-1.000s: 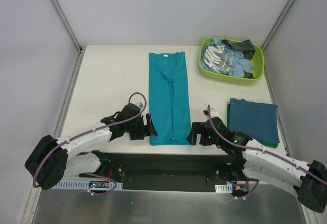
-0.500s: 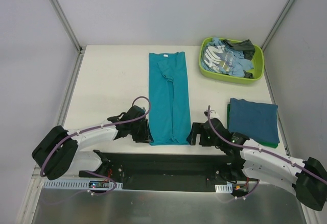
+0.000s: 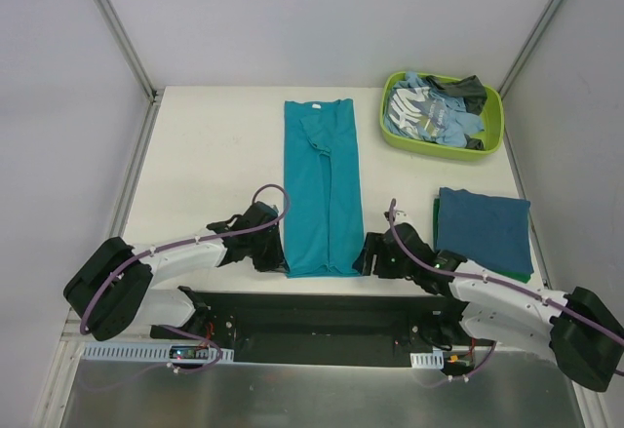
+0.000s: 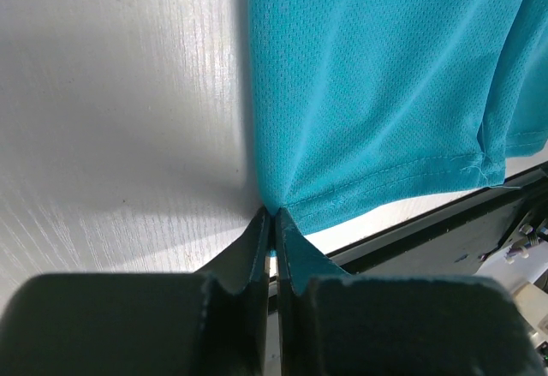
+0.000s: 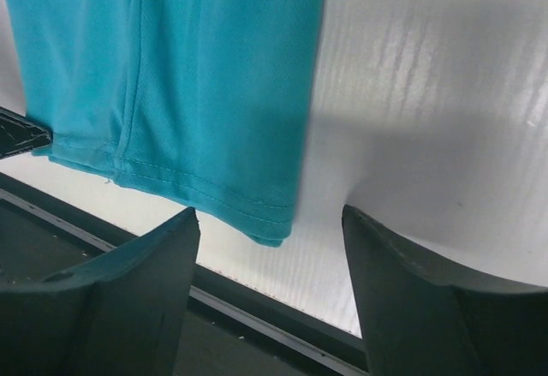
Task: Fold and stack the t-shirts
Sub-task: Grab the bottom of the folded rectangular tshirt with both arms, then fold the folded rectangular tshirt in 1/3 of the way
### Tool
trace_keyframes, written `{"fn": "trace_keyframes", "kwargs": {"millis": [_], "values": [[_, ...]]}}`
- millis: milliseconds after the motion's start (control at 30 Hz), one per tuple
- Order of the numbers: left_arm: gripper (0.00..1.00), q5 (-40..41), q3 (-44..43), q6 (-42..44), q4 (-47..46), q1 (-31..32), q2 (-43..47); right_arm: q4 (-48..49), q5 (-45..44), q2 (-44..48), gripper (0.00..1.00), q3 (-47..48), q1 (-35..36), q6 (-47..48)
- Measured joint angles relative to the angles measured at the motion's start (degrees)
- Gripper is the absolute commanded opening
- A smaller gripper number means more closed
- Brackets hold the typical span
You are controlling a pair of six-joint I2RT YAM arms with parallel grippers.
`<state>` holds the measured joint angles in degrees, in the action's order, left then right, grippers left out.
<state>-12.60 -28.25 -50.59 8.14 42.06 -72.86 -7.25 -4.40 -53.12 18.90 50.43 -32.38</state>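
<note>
A bright teal t-shirt [image 3: 324,189] lies on the white table, folded into a long strip that runs from the far side to the near edge. My left gripper [image 3: 283,252] is at its near left corner, and the left wrist view shows the gripper [image 4: 272,213] shut, pinching the hem corner of the teal shirt [image 4: 377,76]. At the near right corner, my right gripper [image 3: 369,252] stands open. In the right wrist view the gripper [image 5: 270,213] has a finger on either side of the corner of the teal shirt [image 5: 214,76], neither touching it.
A folded blue-teal shirt [image 3: 483,228] lies on a green one [image 3: 436,215] at the right of the table. The lime-green tub [image 3: 390,134] at the back right holds a light blue printed shirt [image 3: 419,111] and a dark grey one [image 3: 466,87]. The black front rail [image 3: 312,311] runs on the near side of both grippers.
My left gripper shut on the shirt's near left corner. My right gripper edged left toward the near right corner and its jaws narrowed a little.
</note>
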Motion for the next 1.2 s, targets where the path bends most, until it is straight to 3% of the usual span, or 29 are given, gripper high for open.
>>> {"fn": "trace_keyframes", "kwargs": {"millis": [67,267,367,567,867,1000,1200], "values": [[0.0,0.0,0.0,0.0,0.0,0.0,0.0,1.3,1.0,-1.3,0.59,0.0,0.0,-0.3],[0.0,0.0,0.0,-0.1,0.0,0.0,0.0,3.4,3.6,-6.3,0.15,0.9,-0.1,-0.5],[0.0,0.0,0.4,-0.4,-0.2,0.0,0.7,3.3,5.7,-8.0,0.01,1.2,-0.2,-0.4],[0.0,-1.6,5.1,-1.3,0.1,0.0,8.6,2.6,11.6,-4.5,0.01,-0.8,-0.1,-0.4],[0.0,-7.1,8.2,-1.0,1.6,1.1,24.0,1.3,17.9,13.3,0.01,-5.3,0.9,-1.3],[0.0,-6.6,5.9,-0.5,1.9,1.1,23.5,0.0,16.3,14.0,0.01,-3.5,0.9,0.1],[0.0,-3.5,-3.7,2.3,2.0,-1.0,15.9,-3.1,10.5,7.6,0.01,5.5,-2.7,4.8]]}}
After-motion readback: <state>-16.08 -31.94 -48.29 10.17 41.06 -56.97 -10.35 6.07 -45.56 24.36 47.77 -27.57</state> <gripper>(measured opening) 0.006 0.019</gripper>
